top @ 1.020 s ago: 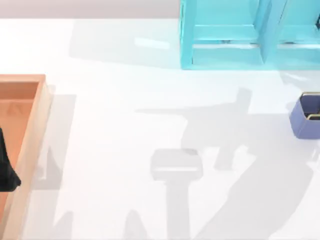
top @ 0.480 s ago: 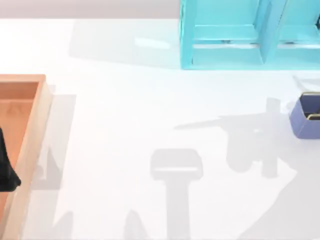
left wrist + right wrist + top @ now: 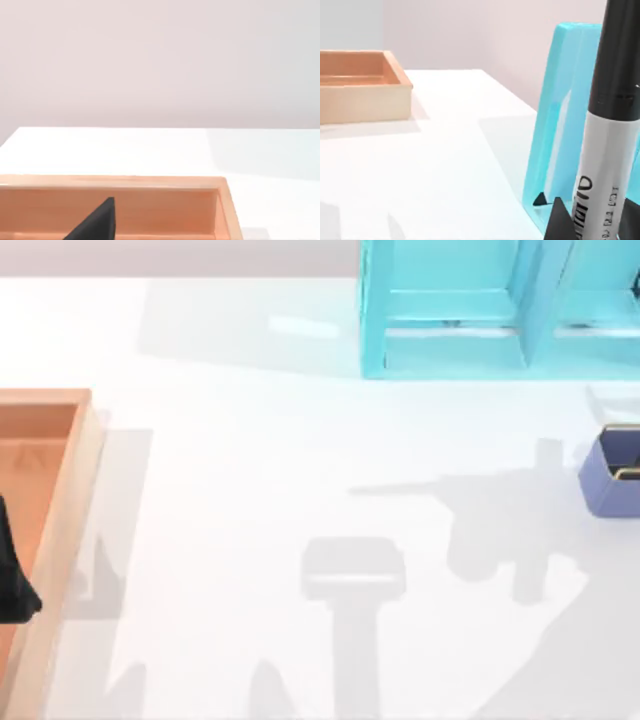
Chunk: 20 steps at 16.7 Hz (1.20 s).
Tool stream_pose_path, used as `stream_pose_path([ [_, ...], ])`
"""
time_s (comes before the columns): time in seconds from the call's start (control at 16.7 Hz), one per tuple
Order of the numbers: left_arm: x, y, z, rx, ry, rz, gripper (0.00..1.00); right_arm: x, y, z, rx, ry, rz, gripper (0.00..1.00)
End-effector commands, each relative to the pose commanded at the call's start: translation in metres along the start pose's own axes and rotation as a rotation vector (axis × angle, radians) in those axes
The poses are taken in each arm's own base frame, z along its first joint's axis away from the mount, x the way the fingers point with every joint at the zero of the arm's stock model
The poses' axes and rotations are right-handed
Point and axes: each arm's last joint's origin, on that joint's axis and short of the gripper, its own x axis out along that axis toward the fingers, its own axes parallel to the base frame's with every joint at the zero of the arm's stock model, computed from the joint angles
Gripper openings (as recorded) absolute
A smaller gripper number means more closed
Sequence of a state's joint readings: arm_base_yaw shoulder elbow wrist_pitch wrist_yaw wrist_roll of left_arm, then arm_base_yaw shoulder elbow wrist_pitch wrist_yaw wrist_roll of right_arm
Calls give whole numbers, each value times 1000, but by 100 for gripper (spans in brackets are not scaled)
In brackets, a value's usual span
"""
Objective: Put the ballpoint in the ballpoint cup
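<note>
My right tool (image 3: pixel 592 220) grips the ballpoint (image 3: pixel 607 140), barrel upright. The ballpoint cup (image 3: pixel 612 475) sits at the top view's right edge, nearer that arm. Left tool (image 3: pixel 95 225) parked over the tray (image 3: pixel 227 205); grip state unreadable.

ballpoint cup (image 3: pixel 615 475) (edge-cropped), ballpoint (image 3: pixel 605 145) ends

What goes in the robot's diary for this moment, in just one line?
right gripper: shut on pen, held upright | cup: table's right edge, no pen in sight | left gripper: over tray
</note>
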<state>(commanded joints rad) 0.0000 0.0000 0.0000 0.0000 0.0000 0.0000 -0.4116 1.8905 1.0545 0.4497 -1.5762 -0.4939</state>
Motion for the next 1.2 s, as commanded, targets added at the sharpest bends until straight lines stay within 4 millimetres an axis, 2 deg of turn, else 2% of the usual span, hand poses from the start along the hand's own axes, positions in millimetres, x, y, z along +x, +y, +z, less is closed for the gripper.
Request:
stream_pose_path([
  [0.24,0,0,0,0,0,0,100,1,6,3,76,-8,9,0],
  [0.54,0,0,0,0,0,0,100,1,7,5,83,-9,9,0],
  [1.2,0,0,0,0,0,0,100,1,7,5,83,-9,9,83],
])
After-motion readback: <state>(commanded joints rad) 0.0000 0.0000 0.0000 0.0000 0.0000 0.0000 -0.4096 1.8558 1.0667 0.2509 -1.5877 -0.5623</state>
